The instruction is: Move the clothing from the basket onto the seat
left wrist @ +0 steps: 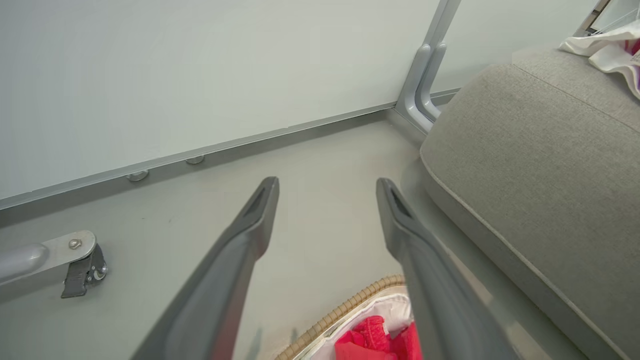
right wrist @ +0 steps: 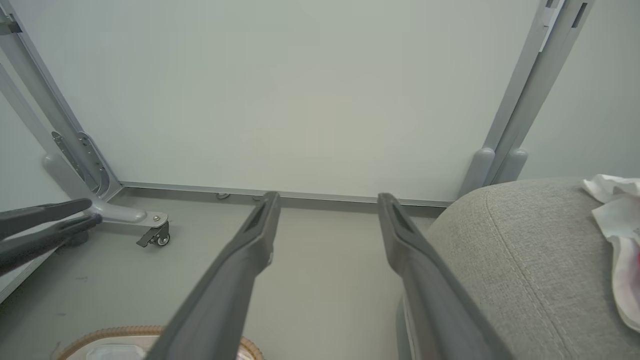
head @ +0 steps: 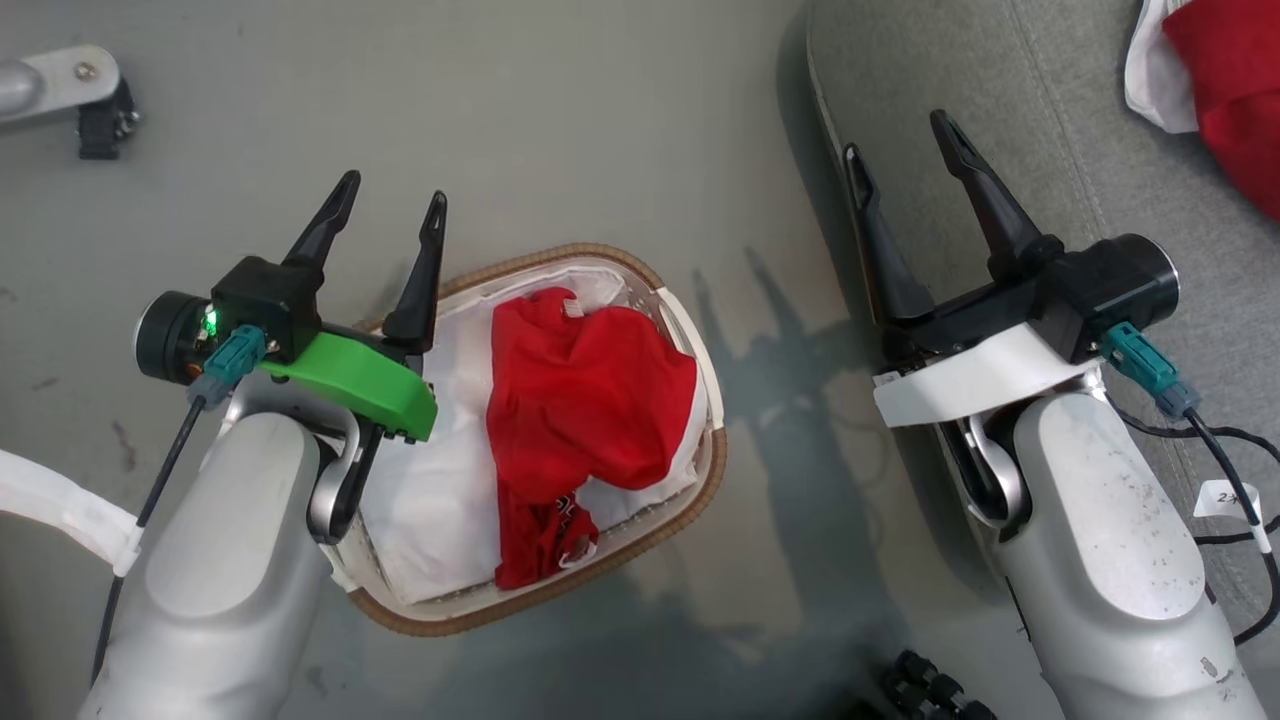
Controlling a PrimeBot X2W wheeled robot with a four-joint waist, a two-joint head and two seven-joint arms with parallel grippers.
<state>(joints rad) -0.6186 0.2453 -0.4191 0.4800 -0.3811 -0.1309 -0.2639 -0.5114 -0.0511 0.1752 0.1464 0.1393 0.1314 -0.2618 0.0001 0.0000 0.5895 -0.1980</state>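
A crumpled red garment [head: 580,400] of the clothing lies in the basket [head: 690,520] on the grey floor, over the white liner [head: 430,500]. Another red and white garment [head: 1230,90] rests on the grey seat [head: 1060,160] at the upper right. My left gripper [head: 393,197] hangs open above the basket's left rim, holding nothing. My right gripper [head: 897,132] stands open over the seat's left edge, holding nothing. In the left wrist view, the open left gripper [left wrist: 327,186] points at the floor, with the basket rim [left wrist: 345,305] and red fabric [left wrist: 372,337] low down. The right gripper [right wrist: 327,200] is open beside the seat [right wrist: 525,260].
A white panel wall [right wrist: 300,100] on metal legs closes the far side. A caster foot [head: 95,105] sits at the upper left on the floor. Dark cables [head: 1230,470] trail beside my right arm. A black object [head: 930,685] lies at the bottom edge.
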